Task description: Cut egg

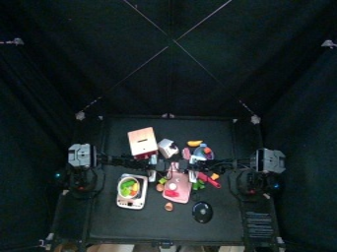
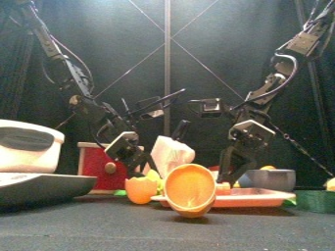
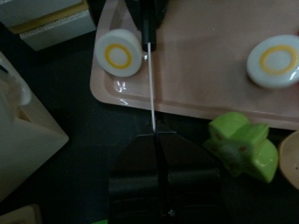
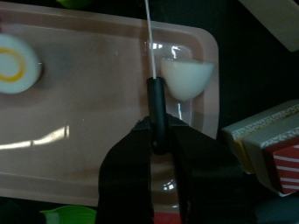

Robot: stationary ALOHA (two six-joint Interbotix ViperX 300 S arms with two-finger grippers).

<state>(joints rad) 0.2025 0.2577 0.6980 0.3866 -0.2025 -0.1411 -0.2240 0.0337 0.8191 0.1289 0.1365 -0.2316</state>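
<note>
Two boiled egg halves lie on one pink plastic tray (image 3: pixel 211 87), well apart: one half (image 3: pixel 119 52) tipped on its side near the tray's corner rim, just beside the knife, the other half (image 3: pixel 278 59) yolk-up further along, cut off by the frame edge in the left wrist view. Bare tray lies between them.

One black-handled thin-bladed knife (image 4: pixel 156 94) runs across the tray, edge-on. The right end effector (image 4: pixel 156 131) pinches its handle. The blade tip reaches the left end effector (image 3: pixel 158 144), which is pressed together; possibly it touches the tip.

One light green plastic toy (image 3: pixel 246 144) sits just off the tray's rim. One red-and-white box (image 4: pixel 274 131) stands near the tray on the table. In the front view, one orange bowl (image 2: pixel 190 188) hides the tray's middle.
</note>
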